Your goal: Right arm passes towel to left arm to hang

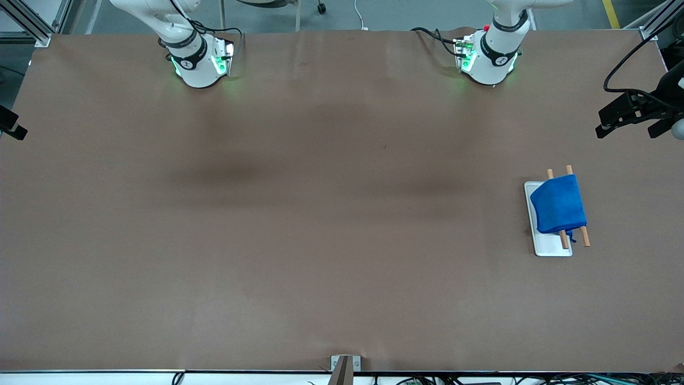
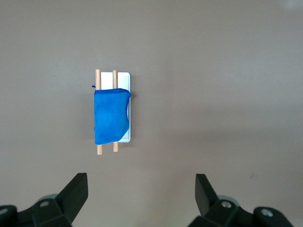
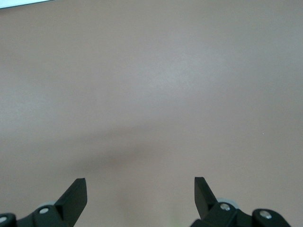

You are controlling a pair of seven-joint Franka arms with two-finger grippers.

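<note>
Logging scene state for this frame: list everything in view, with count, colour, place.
towel: 1, bright blue, draped over both dowels of the rack, toward the left arm's end of the table.
rack: 1, white flat base with two light wooden dowels, under the towel.
table: 1, brown covering, holds the rack.
metal bracket: 1, grey, at the table edge nearest the front camera.
left arm: 1, white with black bands, green-lit base with a small red knob.
right arm: 1, white with black bands, green-lit base.
left gripper: 1, black, open, high over the table looking down on the towel.
right gripper: 1, black, open, over bare table.
</note>
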